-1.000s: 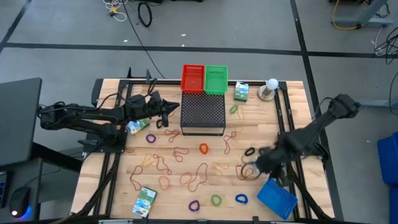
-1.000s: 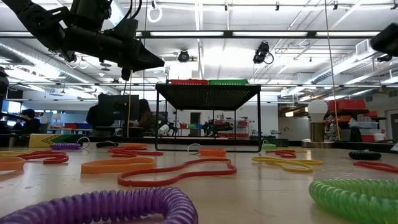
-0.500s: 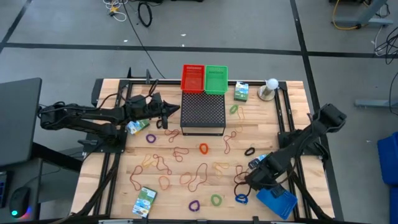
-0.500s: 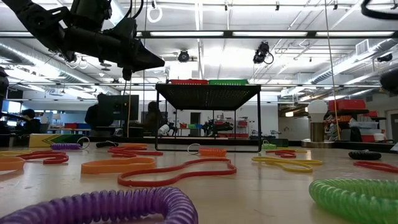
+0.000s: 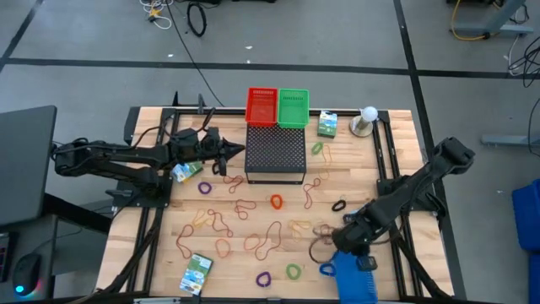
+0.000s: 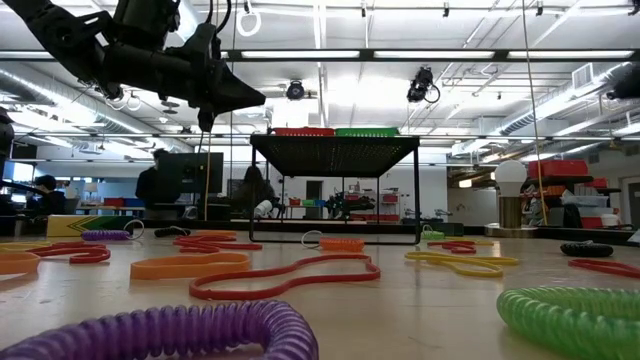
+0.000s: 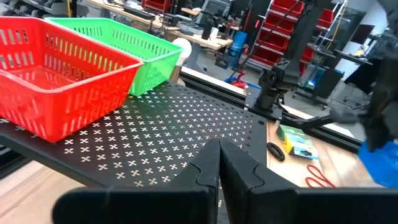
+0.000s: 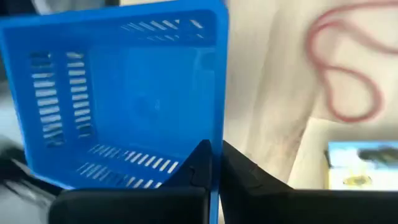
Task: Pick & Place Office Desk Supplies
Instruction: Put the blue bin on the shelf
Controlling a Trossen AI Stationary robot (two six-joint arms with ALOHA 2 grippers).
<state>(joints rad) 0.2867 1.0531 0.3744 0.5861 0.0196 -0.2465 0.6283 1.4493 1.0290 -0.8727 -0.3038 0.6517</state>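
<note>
Thin tan, orange and red rubber bands (image 5: 268,238) lie scattered over the wooden table, among small thick loops: purple (image 5: 204,187), green (image 5: 293,272) and blue (image 5: 326,270). Green-white boxes lie at the far right (image 5: 327,124) and near left (image 5: 196,272). My right gripper (image 5: 339,247) is shut on a blue basket (image 5: 353,280) at the near edge. My left gripper (image 5: 240,152) hovers shut and empty, pointing level at the black perforated box (image 5: 275,154). My right gripper pinches the blue basket's side wall at its rim (image 8: 216,140), one finger inside the basket and one outside. The fingers slant down from above. The basket's open side faces the wrist; whether it is clear of the table I cannot tell.
A red basket (image 5: 261,105) and a green basket (image 5: 293,107) stand on the far part of the black perforated box. A white ball on a stand (image 5: 367,118) is at the far right. A black loop (image 5: 339,204) lies beside the right arm.
My right gripper has gone toward the table's near edge and leftward, down to the blue basket. The basket has shifted left along the near edge and turned about. My left arm has kept still.
</note>
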